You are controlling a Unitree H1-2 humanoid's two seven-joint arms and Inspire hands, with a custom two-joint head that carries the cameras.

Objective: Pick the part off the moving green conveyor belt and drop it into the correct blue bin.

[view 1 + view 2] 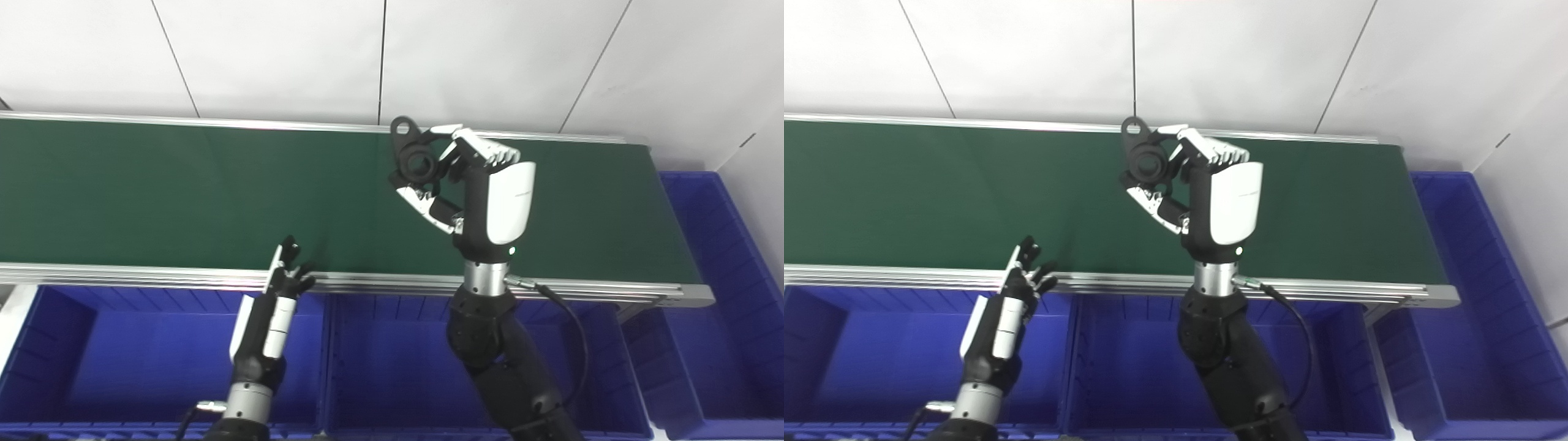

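A black part [415,154] with a round bore and a small eyelet on top is held above the green conveyor belt [184,190]. My right hand [484,184] is shut on it, pinching it between fingers above and thumb below, over the belt's middle right. My left hand [275,306] stands open and holds nothing, fingers pointing up, at the belt's near rail above the left blue bin [122,355]. The belt surface shows no other part.
Three blue bins are in view: the left one, a middle bin [392,361] under my right forearm, and a bin [723,294] past the belt's right end. The aluminium rail [153,275] edges the belt's near side. White wall panels stand behind.
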